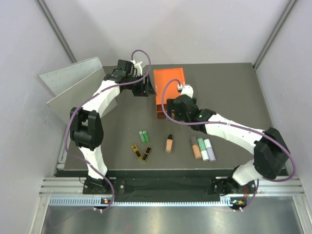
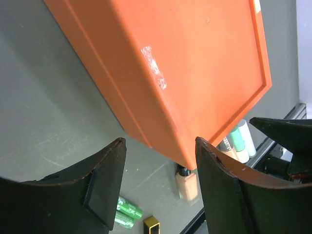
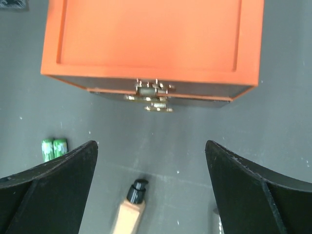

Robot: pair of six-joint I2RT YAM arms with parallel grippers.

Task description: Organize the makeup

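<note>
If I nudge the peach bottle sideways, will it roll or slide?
The bottle lies on its side, so it may roll if round; I cannot tell. The narrower cap could make it curve. It looks rigid and smooth, perhaps slippery.

The orange rectangular box with a metal clasp (image 1: 168, 90) sits toward the back of the dark table (image 1: 234, 97). In front of it, from left to right, lie two black-gold flat cases (image 1: 142, 153), two green tubes (image 1: 144, 136) just behind them, a peach bottle with black cap (image 1: 169, 143), and orange, green and white sticks (image 1: 203, 148) side by side.
</note>
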